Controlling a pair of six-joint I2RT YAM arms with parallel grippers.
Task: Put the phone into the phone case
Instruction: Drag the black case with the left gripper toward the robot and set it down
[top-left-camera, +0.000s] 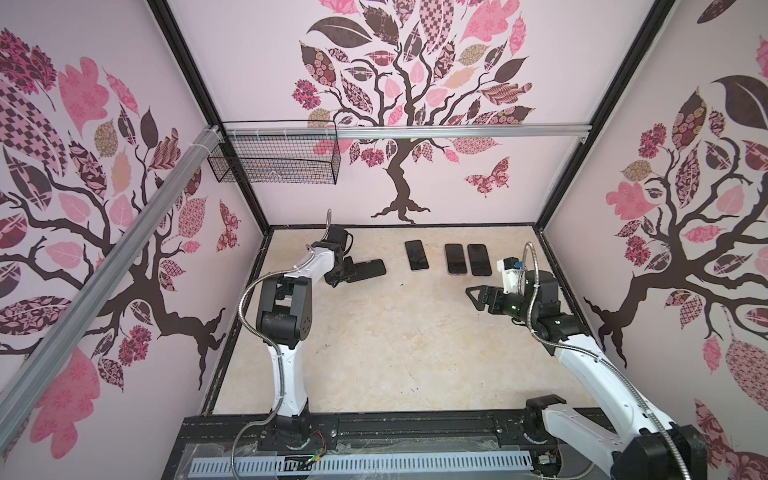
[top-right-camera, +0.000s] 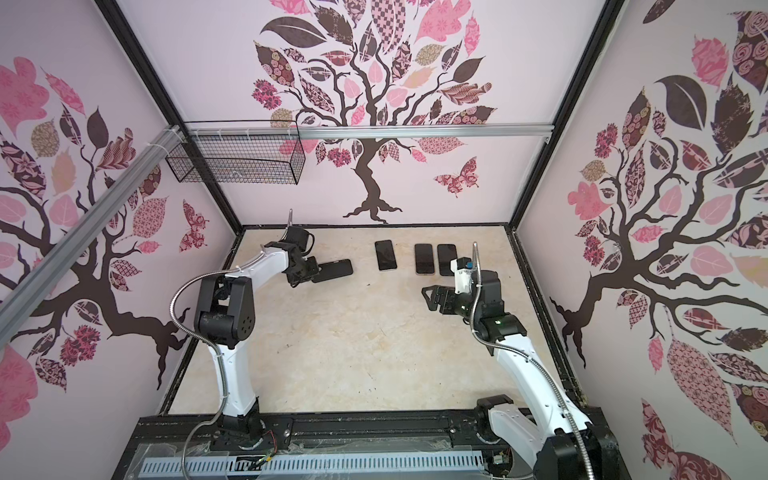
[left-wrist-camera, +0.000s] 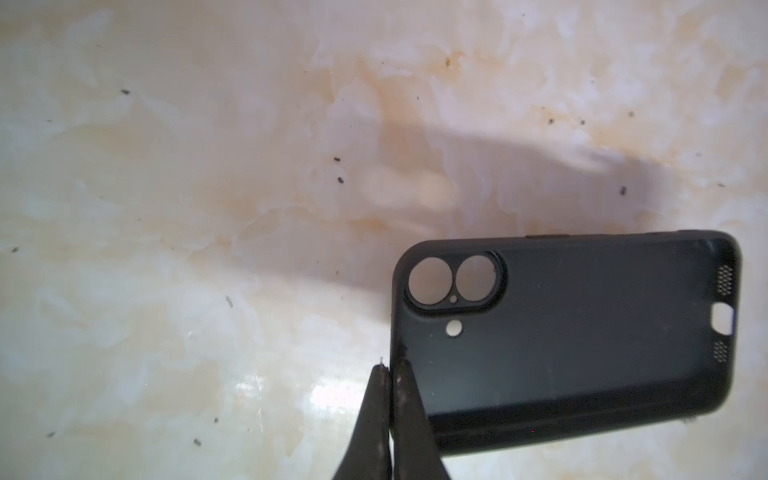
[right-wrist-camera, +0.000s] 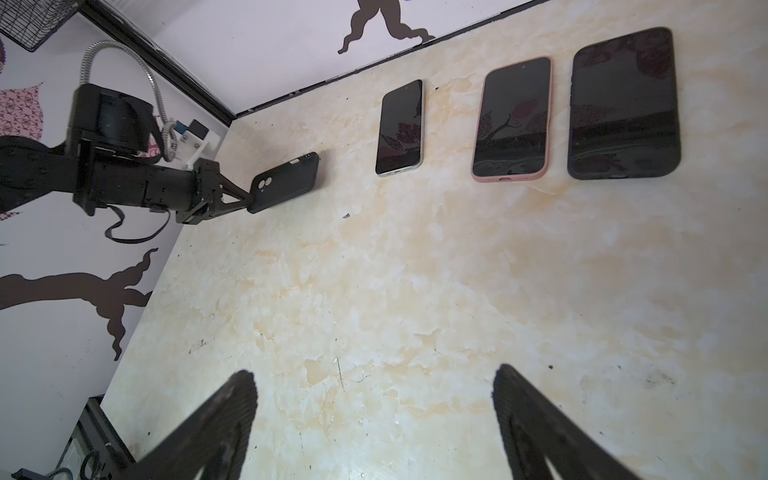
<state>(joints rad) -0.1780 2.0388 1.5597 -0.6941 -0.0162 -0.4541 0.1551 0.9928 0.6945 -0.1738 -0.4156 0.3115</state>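
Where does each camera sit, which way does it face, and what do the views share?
Top views: high over the arm bases, facing down toward the back wall; both arms show, left gripper and right gripper.
Left wrist: on the left arm, facing down at the table; its shut fingertips pinch the phone case.
Right wrist: on the right arm, facing across the table at three phones; its open fingers show.
Shared: all views show the phone case; right wrist and top views share the phones.

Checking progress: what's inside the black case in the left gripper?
Nothing: the black case is empty, table showing through its lens holes. The left gripper, shut on its rim, covers one corner.
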